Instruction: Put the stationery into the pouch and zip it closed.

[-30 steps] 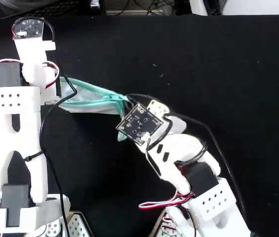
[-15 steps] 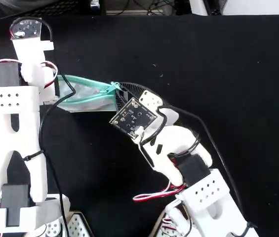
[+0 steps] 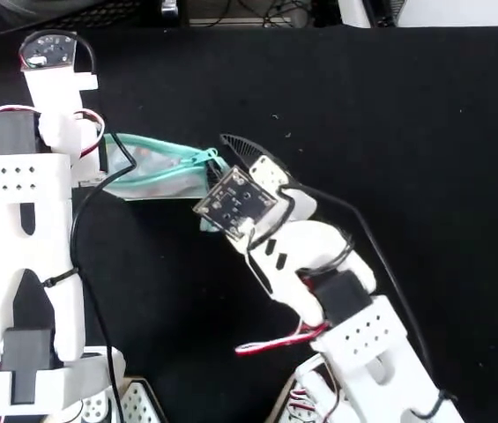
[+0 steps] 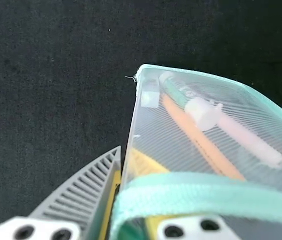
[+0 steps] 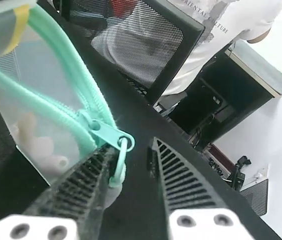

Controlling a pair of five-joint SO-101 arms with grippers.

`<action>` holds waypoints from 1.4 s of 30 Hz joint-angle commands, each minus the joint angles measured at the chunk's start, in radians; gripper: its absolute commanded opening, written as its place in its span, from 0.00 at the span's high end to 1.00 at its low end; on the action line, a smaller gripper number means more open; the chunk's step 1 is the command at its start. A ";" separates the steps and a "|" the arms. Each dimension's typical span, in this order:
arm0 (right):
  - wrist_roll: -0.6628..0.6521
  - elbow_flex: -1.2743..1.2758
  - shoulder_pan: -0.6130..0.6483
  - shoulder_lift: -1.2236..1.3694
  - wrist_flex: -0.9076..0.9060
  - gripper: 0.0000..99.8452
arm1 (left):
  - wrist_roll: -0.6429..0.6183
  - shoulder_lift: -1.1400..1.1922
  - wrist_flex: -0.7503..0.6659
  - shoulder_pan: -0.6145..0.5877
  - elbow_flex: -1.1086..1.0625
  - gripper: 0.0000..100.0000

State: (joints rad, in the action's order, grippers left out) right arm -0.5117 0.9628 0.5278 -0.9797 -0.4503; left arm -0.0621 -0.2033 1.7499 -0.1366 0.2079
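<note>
A mint-edged mesh pouch [image 3: 156, 172] lies between the two arms at the left of the table. My left gripper [image 3: 106, 167] is shut on its left end. In the left wrist view the pouch [image 4: 205, 135] holds an orange pencil [image 4: 200, 145], a pink pen [image 4: 245, 140] and a white eraser [image 4: 149, 95], beside my left gripper [image 4: 131, 170]. My right gripper [image 3: 224, 159] sits at the pouch's right end, open. The zipper pull [image 5: 112, 136] rests against one finger [image 5: 81, 185] of the right gripper [image 5: 133, 150]; the other finger stands apart from it.
The table [image 3: 390, 115] is covered in black cloth, with wide bare space to the right and at the back. The left arm's white body [image 3: 24, 238] runs along the left edge. The right arm's body and cables [image 3: 345, 308] fill the front centre.
My right gripper moved left along the pouch's top edge with the zipper pull, and its black finger has swung outward. The pouch's right end now sits further left. The left arm held still.
</note>
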 commanded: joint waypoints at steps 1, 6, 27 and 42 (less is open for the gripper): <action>0.000 -0.031 0.015 0.084 0.017 0.92 | 0.005 -0.008 0.006 -0.013 0.010 0.97; 0.000 -0.042 0.015 0.051 0.009 0.99 | 0.005 -0.008 0.006 -0.013 0.010 0.97; -0.124 -0.297 0.017 0.056 -0.114 0.99 | 0.005 -0.009 0.008 -0.015 0.285 0.80; -0.089 -0.386 0.015 0.105 -0.150 0.99 | 0.006 -0.362 0.009 -0.054 0.375 0.79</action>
State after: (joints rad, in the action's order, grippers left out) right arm -0.6145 0.6667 0.5324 -0.8753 -0.5992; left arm -0.0621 -0.4242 1.7530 -0.1580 0.5915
